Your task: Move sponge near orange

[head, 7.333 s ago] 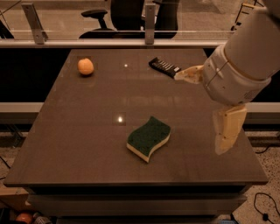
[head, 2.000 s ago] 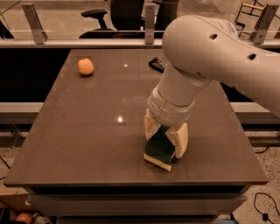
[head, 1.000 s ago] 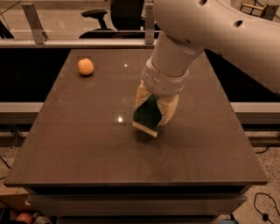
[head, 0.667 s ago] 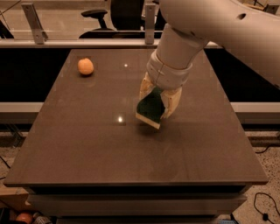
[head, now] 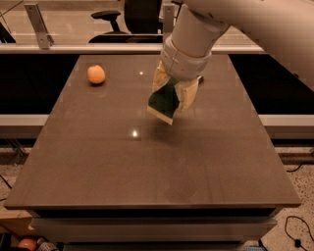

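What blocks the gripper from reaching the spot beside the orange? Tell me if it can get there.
Probably yes. The gripper, shut on the sponge and held above the table, has only bare tabletop between it and the orange near the far-left corner; nothing visible stands in that path.

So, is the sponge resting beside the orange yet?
No, the sponge is clamped in the gripper, off the table near its middle, well apart from the orange at the far left.

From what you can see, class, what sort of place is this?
Probably an office or lab: office chairs behind the rail, floor cables, and a robot claw holding a sponge above a brown table.
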`<state>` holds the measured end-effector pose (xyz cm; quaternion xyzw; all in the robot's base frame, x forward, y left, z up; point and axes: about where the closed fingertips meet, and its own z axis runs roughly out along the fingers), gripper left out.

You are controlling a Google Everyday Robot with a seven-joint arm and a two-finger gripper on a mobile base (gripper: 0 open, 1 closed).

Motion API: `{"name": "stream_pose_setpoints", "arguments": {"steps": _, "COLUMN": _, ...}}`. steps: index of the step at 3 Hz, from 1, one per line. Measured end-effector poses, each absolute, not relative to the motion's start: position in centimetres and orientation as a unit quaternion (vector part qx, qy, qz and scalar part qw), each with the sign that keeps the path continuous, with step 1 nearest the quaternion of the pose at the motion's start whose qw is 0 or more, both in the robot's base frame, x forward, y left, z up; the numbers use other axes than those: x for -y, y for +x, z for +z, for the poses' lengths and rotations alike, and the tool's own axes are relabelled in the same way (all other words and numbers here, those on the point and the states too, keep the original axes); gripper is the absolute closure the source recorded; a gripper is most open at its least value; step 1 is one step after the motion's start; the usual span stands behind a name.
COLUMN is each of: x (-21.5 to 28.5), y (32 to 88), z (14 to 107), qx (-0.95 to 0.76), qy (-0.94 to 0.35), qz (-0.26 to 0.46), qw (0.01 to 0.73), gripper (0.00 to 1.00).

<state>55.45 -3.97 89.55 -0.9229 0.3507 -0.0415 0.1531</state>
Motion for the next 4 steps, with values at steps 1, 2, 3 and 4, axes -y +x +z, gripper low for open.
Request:
{"name": "stream_pose_setpoints", "arguments": {"steps": 1, "x": 1.9, "y": 57.6, "z": 90.9, "qx": -0.346, "qy": -0.925, "qz": -0.051, "qw": 0.148, "gripper": 1.0}}
{"name": "stream_pose_setpoints", "arguments": {"steps": 2, "x": -0.5, "y": 59.8, "z": 91.2, "qx": -0.336, "qy": -0.931, "qz": -0.05, "qw": 0.135, "gripper": 1.0}}
{"name": "stream_pose_setpoints", "arguments": {"steps": 3, "x": -2.6, "y": 62.1, "z": 90.5, "qx": -0.33, "qy": -0.935, "qz": -0.039, "qw": 0.125, "gripper": 1.0}}
{"name": "stream_pose_setpoints", "arguments": {"steps": 4, "x": -4.1, "y": 64.1, "z": 89.5, "qx": -0.322, "qy": -0.938, "qz": -0.025, "qw": 0.127, "gripper": 1.0}}
